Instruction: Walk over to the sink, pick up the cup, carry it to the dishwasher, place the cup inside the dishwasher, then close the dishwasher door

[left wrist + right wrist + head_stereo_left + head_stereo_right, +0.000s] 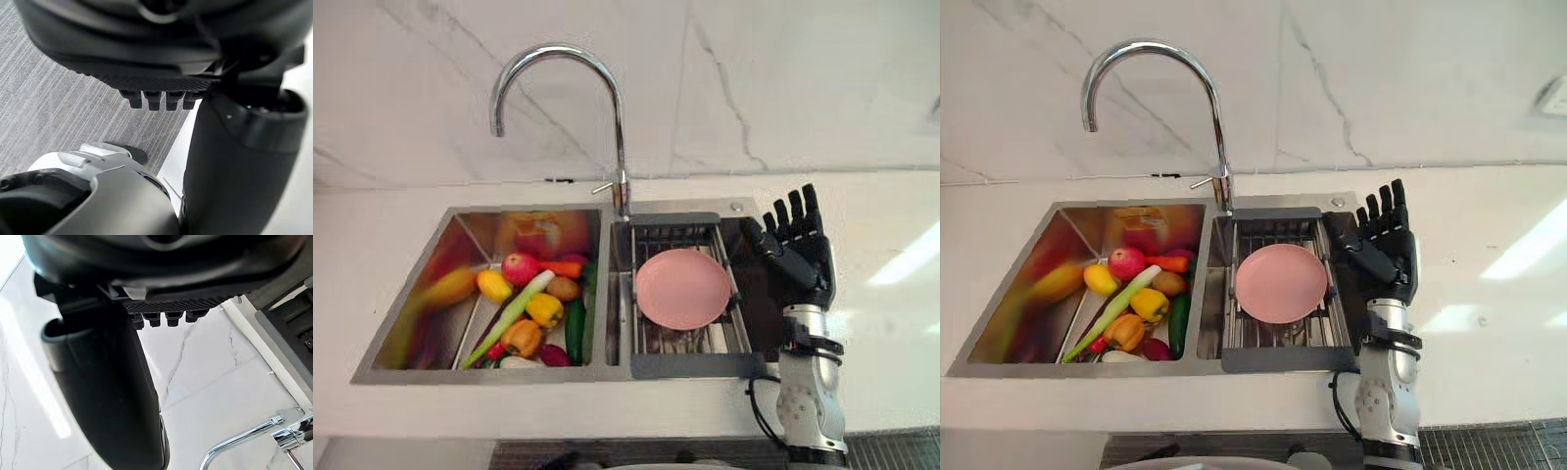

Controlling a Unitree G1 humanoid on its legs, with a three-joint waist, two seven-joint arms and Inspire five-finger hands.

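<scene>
Right hand upright at right edge of sink, fingers straight and apart, empty. Sink set in white desk: vegetables in left basin, pink plate on rack in right basin. Left hand relaxed, empty, above grey floor

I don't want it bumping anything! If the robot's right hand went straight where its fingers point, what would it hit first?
Probably the marble wall behind the countertop. The right hand has straight fingers aimed that way, with the tap to its left. Depth is unclear, so the countertop could come first.
</scene>
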